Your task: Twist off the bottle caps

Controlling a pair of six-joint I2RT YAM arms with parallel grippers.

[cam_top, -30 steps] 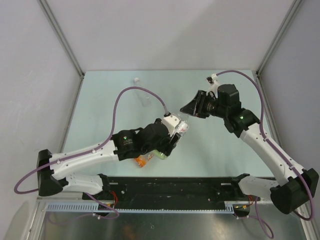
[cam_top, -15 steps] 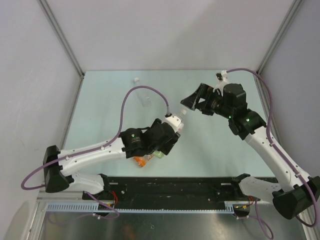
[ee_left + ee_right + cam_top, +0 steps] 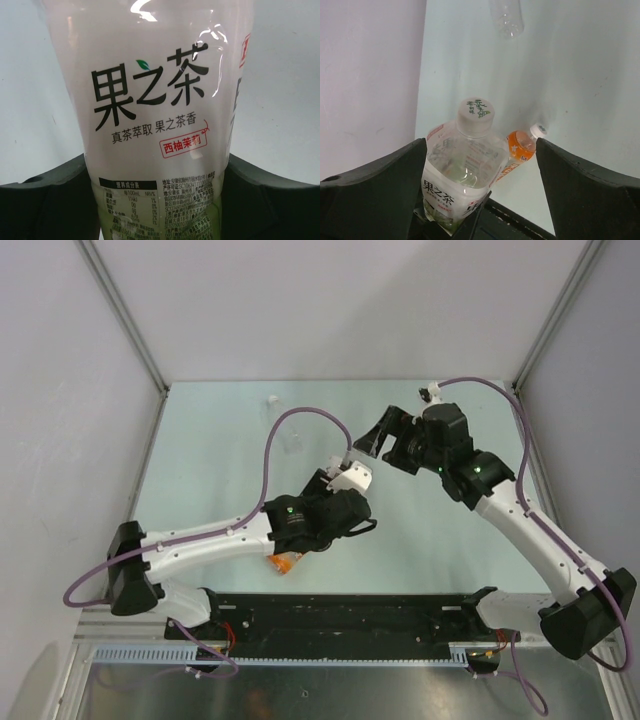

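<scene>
Left gripper [image 3: 157, 200]: closed on the lower body of the yellow-green tea bottle [image 3: 150, 100], with the black fingers [image 3: 45, 205] pressed to both sides below the white label. The bottle is held up over the middle of the worktop [image 3: 450, 530], neck toward the right arm. The printed white cap [image 3: 475, 116] sits on the neck.

Right gripper [image 3: 481, 145]: jaws spread wide, facing the cap end-on and touching neither cap nor bottle. Whether the cap is between the fingertips or just short of them cannot be told.

The orange bottle [image 3: 520, 147] lies on its side near the worktop's near edge, under the left arm, with its small white cap [image 3: 538, 131] on. The clear bottle [image 3: 506, 17] lies toward the far edge, left of centre; its cap end is not discernible.
</scene>
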